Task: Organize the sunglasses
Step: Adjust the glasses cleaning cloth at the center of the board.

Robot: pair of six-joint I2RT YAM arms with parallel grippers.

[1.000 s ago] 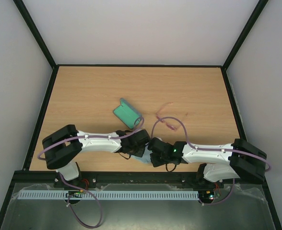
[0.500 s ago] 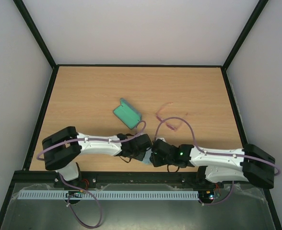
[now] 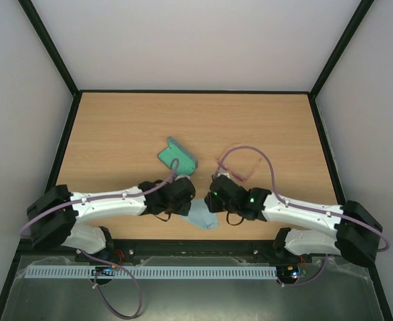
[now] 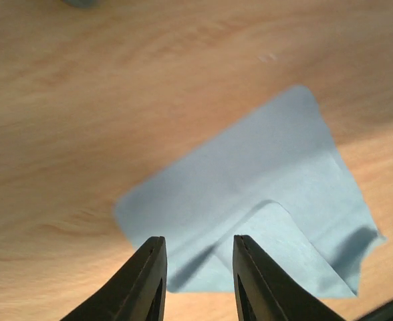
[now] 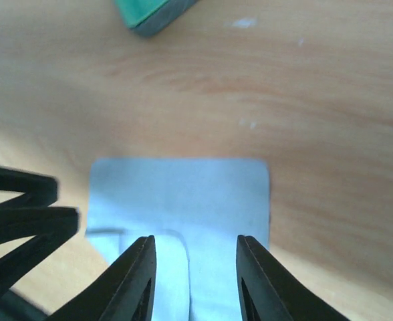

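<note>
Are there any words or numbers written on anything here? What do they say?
There are none to read. No words, numbers or signs show on the blue cloth, the green-lined case, the pink sunglasses or the wooden table.

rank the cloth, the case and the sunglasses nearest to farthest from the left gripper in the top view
1. cloth, right beside it at the near edge
2. case, farther back
3. sunglasses, off right, by the right arm
</note>
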